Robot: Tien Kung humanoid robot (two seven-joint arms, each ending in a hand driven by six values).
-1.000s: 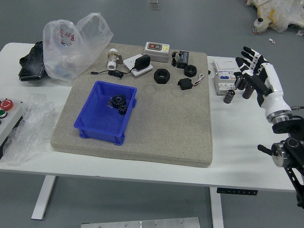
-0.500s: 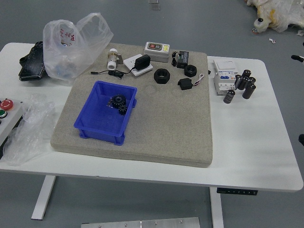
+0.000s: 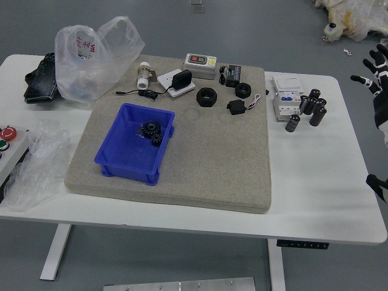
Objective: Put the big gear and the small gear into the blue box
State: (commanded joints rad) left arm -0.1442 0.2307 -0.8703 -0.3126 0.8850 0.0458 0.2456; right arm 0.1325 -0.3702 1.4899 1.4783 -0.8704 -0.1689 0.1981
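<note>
At the picture's right edge, in the head view, my right hand (image 3: 368,71) is partly in sight with its fingers spread and nothing held. It is far to the right of the blue box (image 3: 128,159), beyond the table's right side. Inside the box, toward its right wall, lie the big gear (image 3: 151,128) and, just below it, the small gear (image 3: 157,140). Both are black and seem to touch. My left arm does not show.
A grey mat (image 3: 212,163) carries the box, black rings (image 3: 207,97), a power adapter (image 3: 181,79) and a white-and-grey device (image 3: 200,65). Plastic bags (image 3: 91,66) are at left. A white box (image 3: 287,106) and several dark cylinders (image 3: 317,116) stand at right.
The right hand swung from over the dark cylinders out past the right edge, then came partly back into view. Gears and box have not moved.
</note>
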